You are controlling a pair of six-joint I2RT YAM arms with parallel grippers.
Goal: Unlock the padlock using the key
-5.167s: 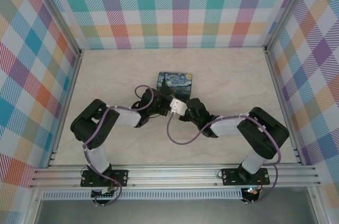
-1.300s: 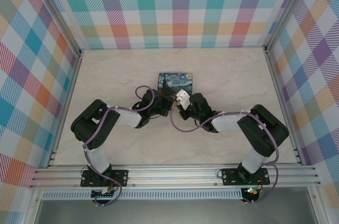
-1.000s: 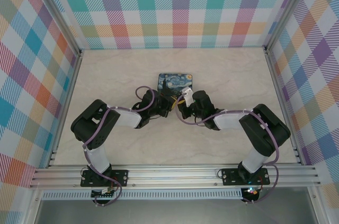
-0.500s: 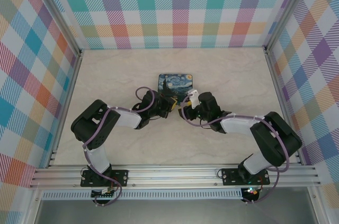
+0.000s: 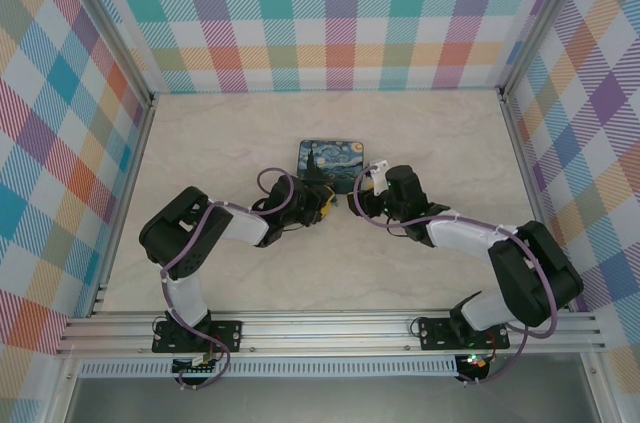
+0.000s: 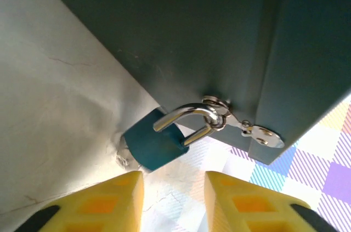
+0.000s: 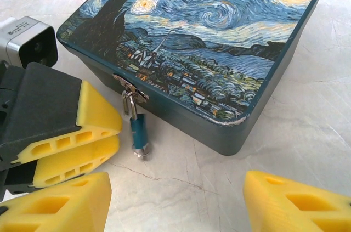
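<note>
From where I stand, the little blue padlock (image 6: 156,143) hangs by its shackle from the hasp (image 6: 241,128) on the near wall of the Starry Night tin (image 7: 219,40), its lower end down at the tabletop (image 7: 329,133). The left gripper (image 6: 173,180) sits just near of it, fingers slightly parted and holding nothing. To the right, the right gripper (image 7: 178,188) gapes wide and empty. A bright metal bit (image 7: 141,153) pokes from the padlock's lower end; whether that is the key I cannot tell.

No text, label or number is legible.
</note>
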